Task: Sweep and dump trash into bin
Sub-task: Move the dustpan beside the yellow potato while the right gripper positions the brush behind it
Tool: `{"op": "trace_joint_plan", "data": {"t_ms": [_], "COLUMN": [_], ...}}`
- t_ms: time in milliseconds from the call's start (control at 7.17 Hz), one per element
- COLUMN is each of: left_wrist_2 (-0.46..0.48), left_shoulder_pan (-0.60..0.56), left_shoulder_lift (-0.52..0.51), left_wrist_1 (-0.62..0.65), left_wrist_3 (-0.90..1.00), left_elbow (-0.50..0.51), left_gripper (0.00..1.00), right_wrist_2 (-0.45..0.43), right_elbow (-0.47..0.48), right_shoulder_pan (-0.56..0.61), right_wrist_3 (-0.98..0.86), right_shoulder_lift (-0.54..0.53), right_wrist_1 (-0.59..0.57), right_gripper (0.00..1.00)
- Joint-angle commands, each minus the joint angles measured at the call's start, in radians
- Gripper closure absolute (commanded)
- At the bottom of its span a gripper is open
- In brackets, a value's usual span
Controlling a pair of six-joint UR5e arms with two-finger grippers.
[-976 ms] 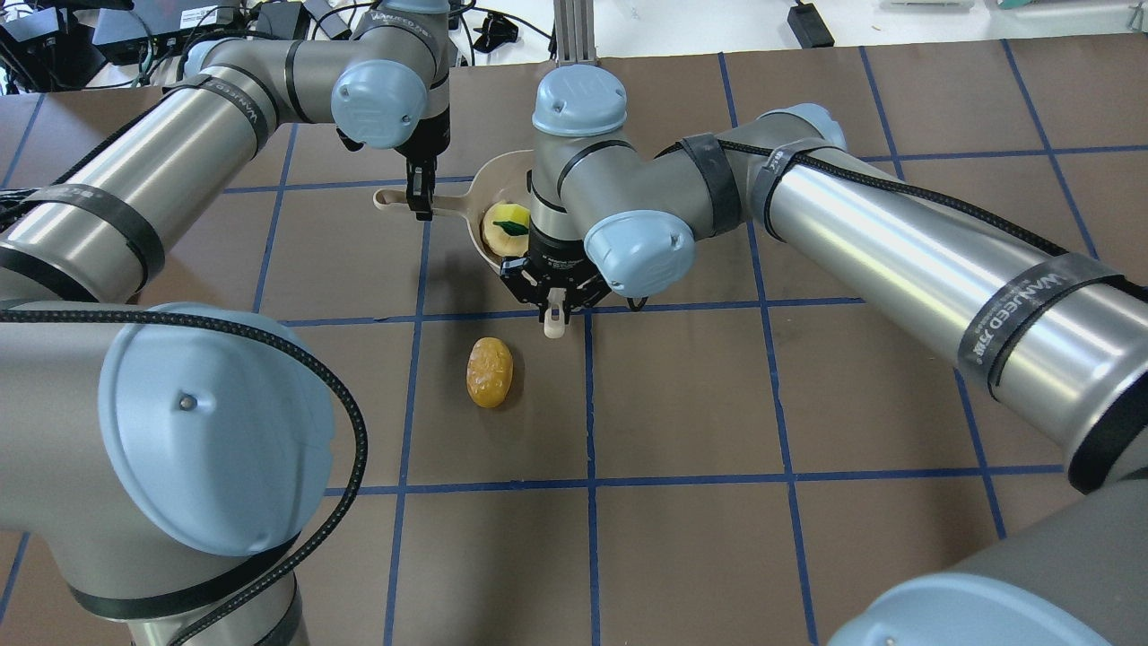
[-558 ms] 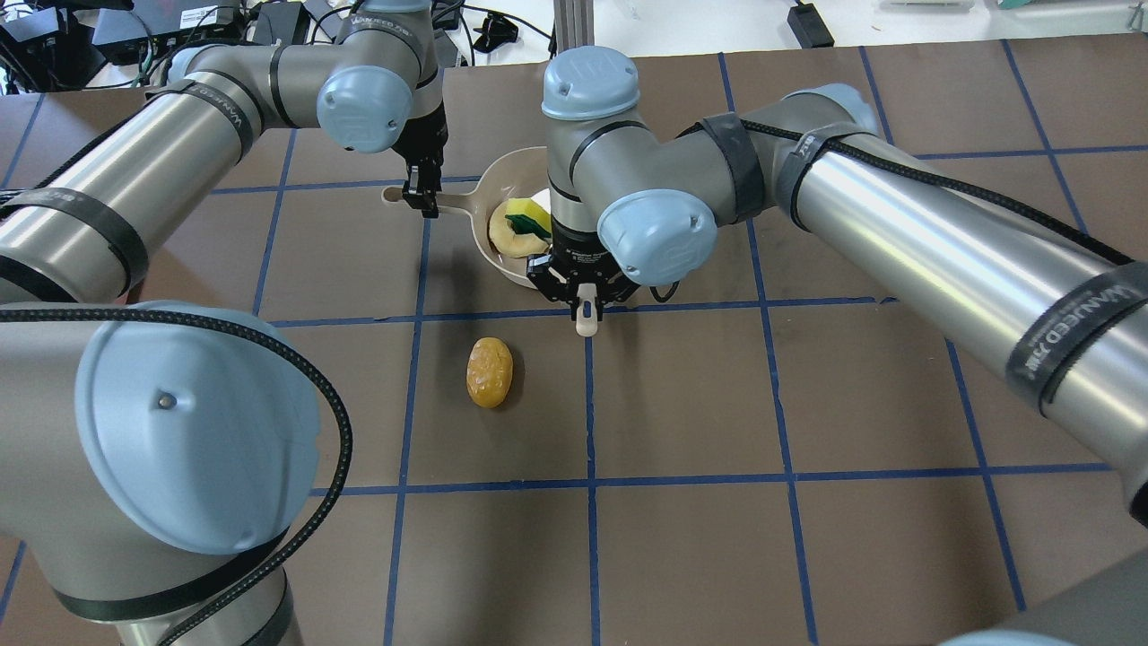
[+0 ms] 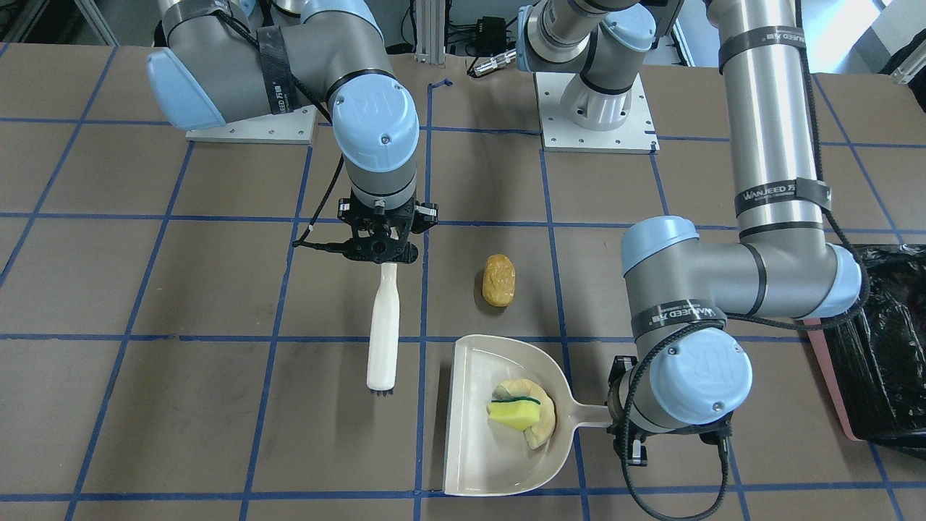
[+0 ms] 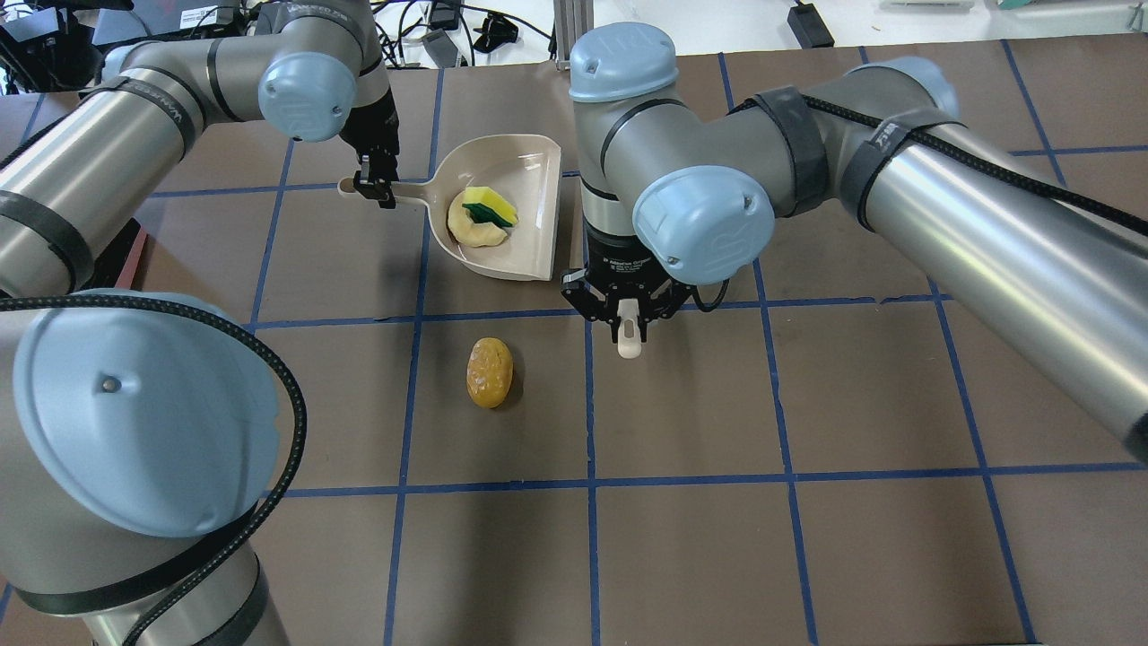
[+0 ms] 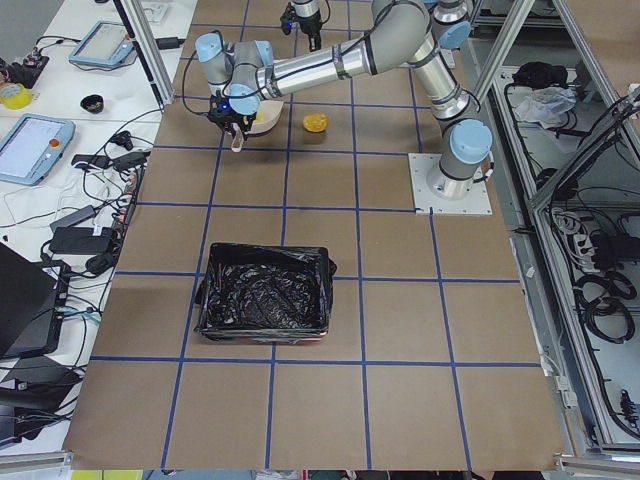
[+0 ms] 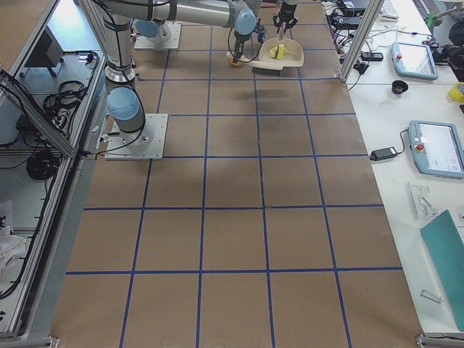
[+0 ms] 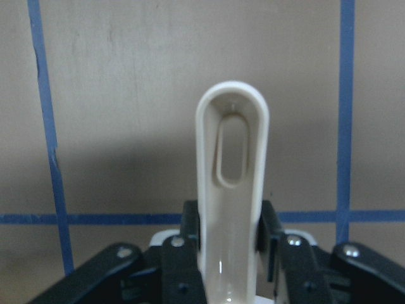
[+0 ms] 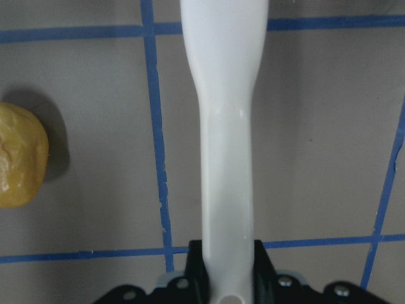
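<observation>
My left gripper (image 4: 377, 188) is shut on the handle (image 7: 232, 190) of a beige dustpan (image 4: 525, 170) that is held up above the table. In the pan lie a pale yellow curved rind (image 4: 475, 233) and a yellow-green sponge piece (image 4: 491, 206). My right gripper (image 4: 628, 309) is shut on the handle of a white brush (image 3: 382, 333), which hangs in the air beside the pan's open edge. The golden-brown potato-shaped lump (image 4: 490, 371) sits on the table to the left of the brush and nearer to me than the pan, touching neither; it also shows in the right wrist view (image 8: 22, 155).
The bin (image 5: 265, 293), pink with a crinkled black bag, stands far off toward my left side; its edge shows in the front view (image 3: 825, 362). The table is brown paper with a blue tape grid. Both arm bases (image 3: 593, 123) are bolted at my side.
My left gripper has pulled the dustpan to the left, with rind and sponge still in it. My right gripper has moved right with the brush, uncovering the pan. The lump has not moved.
</observation>
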Motion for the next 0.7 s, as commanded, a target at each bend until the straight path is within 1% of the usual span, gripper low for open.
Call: {"op": "trace_joint_plan", "data": {"t_ms": [0, 139, 279, 418, 558], "left_wrist_2": [0.065, 0.080, 0.086, 0.115, 0.134], "left_shoulder_pan": [0.065, 0.120, 0.149, 0.175, 0.196], "left_shoulder_lift": [0.059, 0.096, 0.131, 0.164, 0.199], "left_wrist_1": [-0.044, -0.085, -0.125, -0.139, -0.131], "left_wrist_3": [0.087, 0.133, 0.192, 0.222, 0.236], "left_elbow": [0.004, -0.005, -0.014, -0.047, -0.121], "left_gripper": [1.00, 1.00, 1.00, 1.00, 1.00], "right_wrist_2": [0.038, 0.039, 0.049, 0.075, 0.074], "right_elbow": [0.113, 0.170, 0.230, 0.273, 0.296], "right_shoulder_pan": [0.011, 0.024, 0.057, 0.111, 0.151], "right_wrist_3": [-0.003, 0.003, 0.012, 0.074, 0.160], "right_shoulder_lift": [-0.080, -0.144, -0.186, -0.191, -0.170], "right_wrist_1": [-0.036, -0.036, -0.048, -0.098, -0.144], "right_gripper": [1.00, 1.00, 1.00, 1.00, 1.00]}}
